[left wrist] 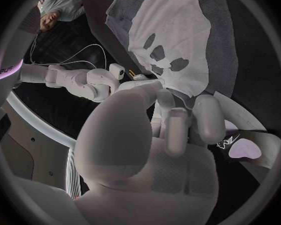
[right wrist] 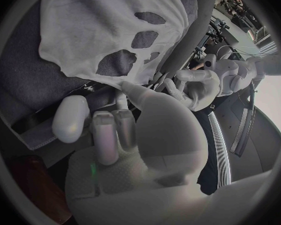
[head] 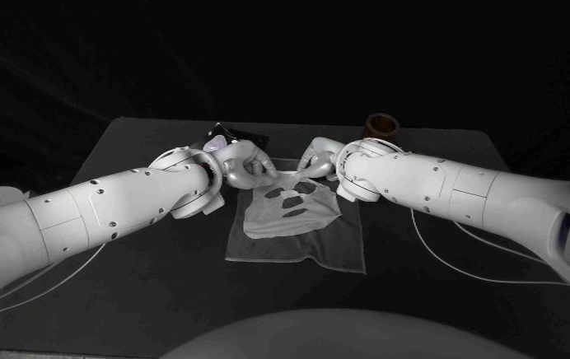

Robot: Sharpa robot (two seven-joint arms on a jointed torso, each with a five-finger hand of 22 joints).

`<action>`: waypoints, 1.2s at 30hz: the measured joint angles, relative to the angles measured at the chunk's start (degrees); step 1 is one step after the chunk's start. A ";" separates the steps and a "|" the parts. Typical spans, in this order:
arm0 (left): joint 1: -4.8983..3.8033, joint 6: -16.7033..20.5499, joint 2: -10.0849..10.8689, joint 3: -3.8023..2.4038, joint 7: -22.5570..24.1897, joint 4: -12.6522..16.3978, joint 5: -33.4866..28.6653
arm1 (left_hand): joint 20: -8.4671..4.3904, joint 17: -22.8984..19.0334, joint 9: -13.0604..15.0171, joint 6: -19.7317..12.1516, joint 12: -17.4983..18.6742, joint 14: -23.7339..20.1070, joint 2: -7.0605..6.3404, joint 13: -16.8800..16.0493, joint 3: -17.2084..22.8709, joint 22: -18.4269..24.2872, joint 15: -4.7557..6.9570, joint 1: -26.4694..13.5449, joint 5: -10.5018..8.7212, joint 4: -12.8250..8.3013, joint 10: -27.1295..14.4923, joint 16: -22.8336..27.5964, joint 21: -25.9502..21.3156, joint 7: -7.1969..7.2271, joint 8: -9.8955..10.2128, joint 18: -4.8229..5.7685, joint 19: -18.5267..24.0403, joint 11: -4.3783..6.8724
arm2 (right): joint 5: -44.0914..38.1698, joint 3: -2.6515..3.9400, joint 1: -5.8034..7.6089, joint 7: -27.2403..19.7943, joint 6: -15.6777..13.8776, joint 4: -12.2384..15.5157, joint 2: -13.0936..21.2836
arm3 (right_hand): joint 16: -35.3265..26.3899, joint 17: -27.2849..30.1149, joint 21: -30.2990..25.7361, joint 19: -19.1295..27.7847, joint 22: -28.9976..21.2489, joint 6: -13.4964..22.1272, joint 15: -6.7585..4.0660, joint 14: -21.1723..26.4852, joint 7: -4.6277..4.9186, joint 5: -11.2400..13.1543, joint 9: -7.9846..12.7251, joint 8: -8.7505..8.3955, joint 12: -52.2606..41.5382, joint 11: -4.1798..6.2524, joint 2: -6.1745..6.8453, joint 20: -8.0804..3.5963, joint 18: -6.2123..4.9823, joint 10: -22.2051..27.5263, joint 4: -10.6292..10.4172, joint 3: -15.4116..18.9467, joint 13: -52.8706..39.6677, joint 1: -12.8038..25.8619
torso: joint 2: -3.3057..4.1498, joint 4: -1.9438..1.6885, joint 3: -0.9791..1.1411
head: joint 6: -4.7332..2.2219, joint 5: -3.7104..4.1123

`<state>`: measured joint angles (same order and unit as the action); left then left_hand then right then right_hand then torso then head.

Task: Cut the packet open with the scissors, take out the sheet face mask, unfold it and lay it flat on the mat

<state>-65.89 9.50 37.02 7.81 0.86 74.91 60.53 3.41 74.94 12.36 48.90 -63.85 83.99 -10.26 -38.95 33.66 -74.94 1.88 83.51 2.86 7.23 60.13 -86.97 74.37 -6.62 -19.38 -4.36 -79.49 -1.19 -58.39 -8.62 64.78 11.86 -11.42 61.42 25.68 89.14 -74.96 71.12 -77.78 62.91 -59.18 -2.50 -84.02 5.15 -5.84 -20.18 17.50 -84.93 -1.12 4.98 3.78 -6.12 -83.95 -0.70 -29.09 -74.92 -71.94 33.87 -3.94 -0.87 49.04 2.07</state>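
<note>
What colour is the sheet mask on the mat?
The sheet mask is white, with dark eye and mouth holes; clearest in the left wrist view.

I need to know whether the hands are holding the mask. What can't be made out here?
1. Head view: the top edge of the mask is hidden under the left hand and right hand.
2. Wrist views: whether either hand pinches that edge is unclear.

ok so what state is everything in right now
sheet face mask: unfolded, spread on the mat
mat: lying flat
left hand: pinching the mask's top edge
right hand: pinching the mask's top edge
brown cup: upright on the table
</note>
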 measured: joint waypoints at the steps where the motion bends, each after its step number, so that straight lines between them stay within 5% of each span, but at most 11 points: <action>1: 0.01 -0.05 -0.01 0.00 0.00 -0.01 0.10 | 0.09 0.00 -0.08 -0.10 0.11 0.05 0.00 0.16 0.12 0.01 0.06 0.00 0.00 -0.11 -0.08 0.00 -0.09 0.08 0.18 0.00 0.09 0.07 | -0.05 0.00 -0.01 -0.02 -0.07 0.00 0.00 | 0.00 0.00 0.00 0.00 0.00 0.00 0.00 0.00 0.00 0.00 -0.01 0.00 0.00 0.00 0.00 0.00 0.00 0.00 0.00 0.00 -0.01 0.00 | 0.00 0.00 0.00 | 0.00 0.01; 31: 0.65 -4.81 -1.84 0.08 -3.70 -2.93 6.07 | -0.02 0.00 -1.18 -2.88 -0.28 0.05 0.38 -0.94 1.39 -0.02 0.05 -2.18 0.00 -0.12 0.22 0.24 -0.32 0.14 3.08 0.00 0.38 0.03 | -0.56 0.00 -0.06 -0.58 -0.71 -0.01 -0.14 | -0.24 0.02 -0.02 0.22 -0.38 0.04 -0.39 -0.01 -0.03 0.00 -0.24 -0.02 0.02 0.29 0.00 -0.19 0.05 -0.10 0.01 -0.32 0.01 0.00 | 0.05 0.02 0.01 | 0.25 0.24; 36: 0.72 -5.28 -2.40 0.55 -4.23 -3.70 6.56 | -0.02 0.00 -1.38 -3.52 -0.27 0.05 0.38 -0.90 1.55 -0.02 0.05 -2.18 0.00 -0.28 -0.14 0.25 -0.32 0.24 3.66 0.00 0.38 -0.05 | -0.56 0.00 -0.06 -0.61 -0.70 -0.03 -0.20 | -0.26 0.00 -0.02 0.29 -0.47 0.04 -0.39 -0.01 -0.03 0.00 -0.24 -0.03 0.08 0.29 0.00 -0.25 0.06 -0.09 0.01 -0.31 0.00 0.00 | 0.09 0.04 0.02 | 0.25 0.24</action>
<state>-65.18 4.21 34.62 8.37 -3.38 71.21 67.09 3.39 74.94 10.97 45.38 -64.12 84.04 -9.89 -39.84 35.20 -74.95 1.93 81.33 2.86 6.95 59.99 -86.72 74.04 -6.38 -15.71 -4.36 -79.11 -1.24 -58.95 -8.63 64.72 11.24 -12.12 61.38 25.48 88.88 -74.96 71.10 -77.49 62.43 -59.14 -2.89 -84.03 5.12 -5.84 -20.41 17.48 -84.85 -0.82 4.98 3.53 -6.06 -84.04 -0.70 -29.41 -74.91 -71.94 33.96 -3.89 -0.86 49.29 2.31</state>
